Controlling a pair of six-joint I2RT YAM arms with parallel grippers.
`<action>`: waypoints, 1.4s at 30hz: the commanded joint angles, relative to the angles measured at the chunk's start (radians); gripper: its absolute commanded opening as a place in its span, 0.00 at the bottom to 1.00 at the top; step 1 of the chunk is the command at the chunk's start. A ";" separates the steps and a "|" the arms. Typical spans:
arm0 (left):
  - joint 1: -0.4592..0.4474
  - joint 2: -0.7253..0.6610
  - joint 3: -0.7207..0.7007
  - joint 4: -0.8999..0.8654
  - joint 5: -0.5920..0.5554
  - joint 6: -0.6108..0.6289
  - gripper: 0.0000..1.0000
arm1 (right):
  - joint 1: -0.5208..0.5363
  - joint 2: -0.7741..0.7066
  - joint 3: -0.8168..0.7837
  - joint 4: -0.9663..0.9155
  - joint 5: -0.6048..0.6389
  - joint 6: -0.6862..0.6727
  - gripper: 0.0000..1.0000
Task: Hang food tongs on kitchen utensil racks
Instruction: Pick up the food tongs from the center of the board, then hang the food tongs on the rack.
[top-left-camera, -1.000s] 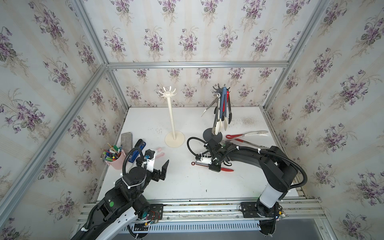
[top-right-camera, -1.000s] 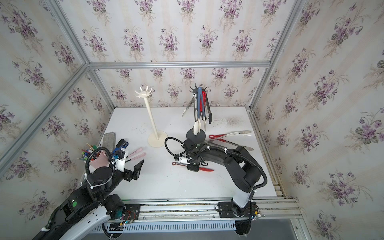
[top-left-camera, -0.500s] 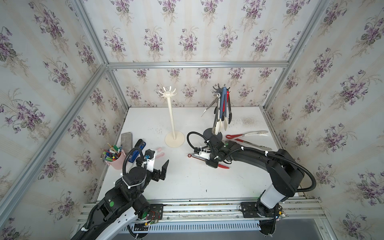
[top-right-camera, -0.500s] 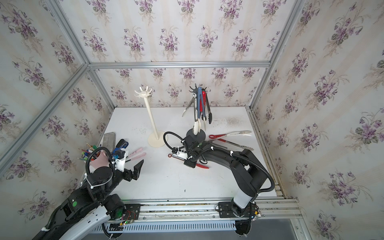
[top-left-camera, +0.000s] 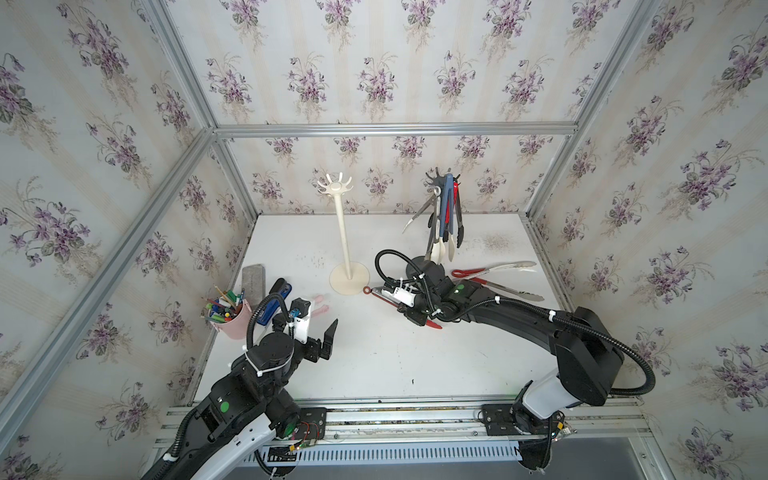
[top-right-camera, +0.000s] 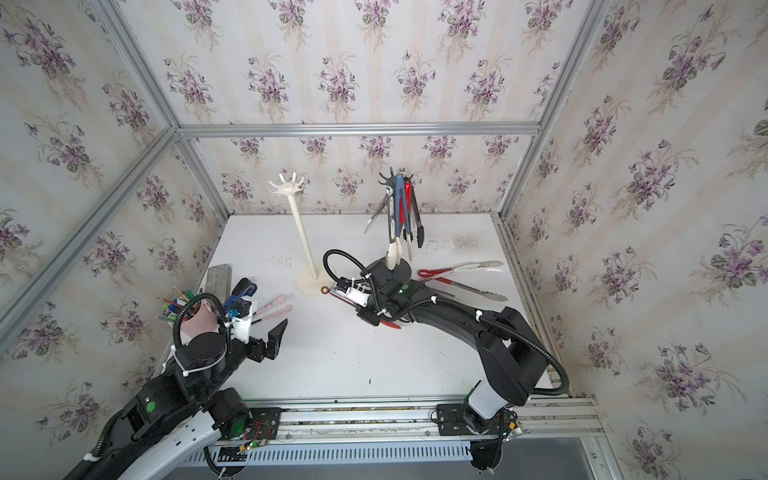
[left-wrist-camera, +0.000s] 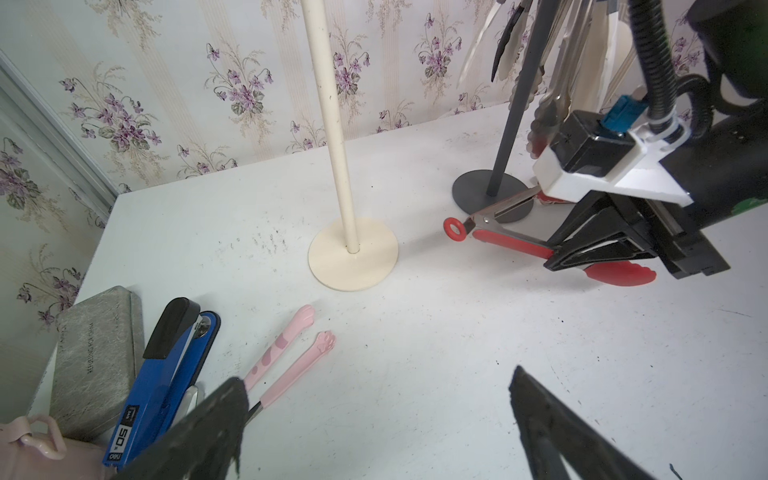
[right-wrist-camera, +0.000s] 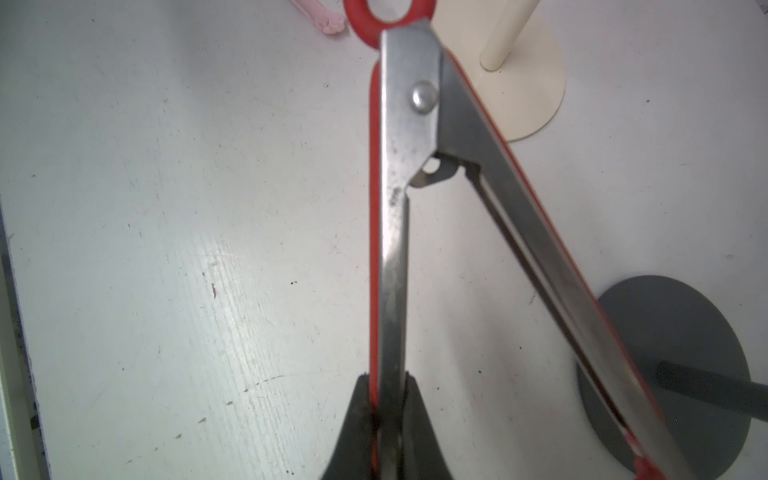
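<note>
My right gripper (right-wrist-camera: 386, 386) is shut on one arm of the red-and-steel food tongs (right-wrist-camera: 395, 208), whose arms are spread. Its red ring end (top-left-camera: 367, 289) points at the disc base of the cream-white utensil rack (top-left-camera: 343, 232), whose hooks are bare. The dark grey rack (top-left-camera: 440, 183) behind it carries several hanging tongs. In both top views the right gripper (top-right-camera: 368, 309) is low over the table between the two bases. My left gripper (left-wrist-camera: 376, 380) is open and holds nothing, near the front left (top-left-camera: 316, 328).
Two more tongs (top-left-camera: 494, 268) lie at the right by the wall. Pink paw-tipped tongs (left-wrist-camera: 291, 357), a blue stapler (left-wrist-camera: 166, 374), a grey case (left-wrist-camera: 95, 357) and a pink cup of pens (top-left-camera: 226, 316) crowd the left edge near the left gripper.
The right gripper has carried the red tongs back and to the left, bringing the ring end up to the cream rack's base. The left arm has not moved.
</note>
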 joint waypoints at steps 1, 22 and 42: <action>0.001 -0.001 0.004 0.012 -0.021 0.003 0.99 | 0.005 -0.019 0.014 0.083 -0.026 0.018 0.00; 0.001 -0.001 0.001 0.019 -0.024 -0.001 0.99 | 0.028 -0.031 0.241 0.222 -0.065 0.104 0.00; 0.001 -0.008 0.000 0.019 -0.019 0.001 0.99 | -0.081 -0.001 0.375 0.303 -0.249 0.172 0.00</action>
